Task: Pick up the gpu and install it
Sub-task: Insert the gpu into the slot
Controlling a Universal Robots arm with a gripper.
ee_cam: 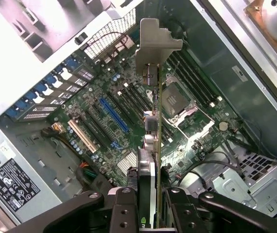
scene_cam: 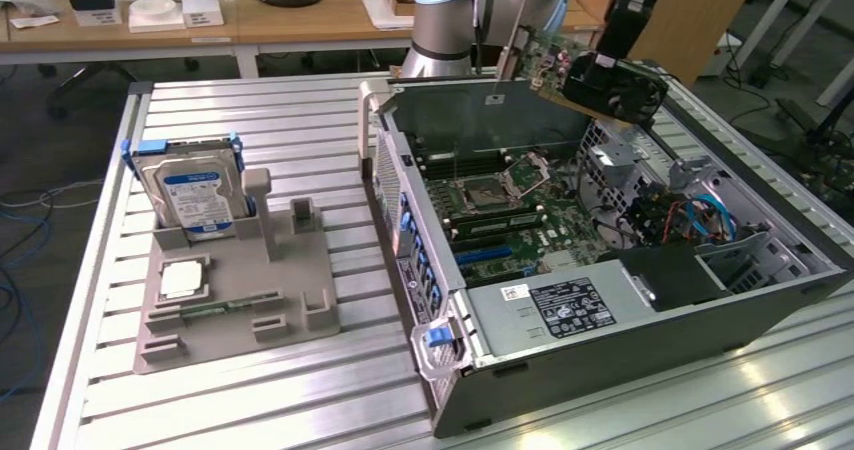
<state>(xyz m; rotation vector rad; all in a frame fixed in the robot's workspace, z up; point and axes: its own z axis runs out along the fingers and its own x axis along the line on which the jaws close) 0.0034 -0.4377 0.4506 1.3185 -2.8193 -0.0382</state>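
Note:
The gpu (scene_cam: pixel 545 65) is a green circuit card with a black fan housing. It hangs in the air above the back rim of the open computer case (scene_cam: pixel 747 320). My gripper (scene_cam: pixel 611 68) is shut on it at the fan end. In the wrist view the gpu (ee_cam: pixel 150 121) is seen edge-on, with its silver bracket (ee_cam: pixel 155 41) at the far end. My gripper (ee_cam: pixel 150 206) clamps the card from both sides. Below it lies the motherboard (ee_cam: pixel 129 97) with a long blue slot (ee_cam: pixel 113 114). The card is well clear of the board.
The case lies on its side on the ribbed metal table (scene_cam: pixel 267 120), its power supply (scene_cam: pixel 561 310) towards the front. A grey fixture (scene_cam: pixel 240 290) at the exterior view's left holds a hard drive (scene_cam: pixel 194 198) in a blue frame. Blue cables (scene_cam: pixel 701 215) sit inside the case.

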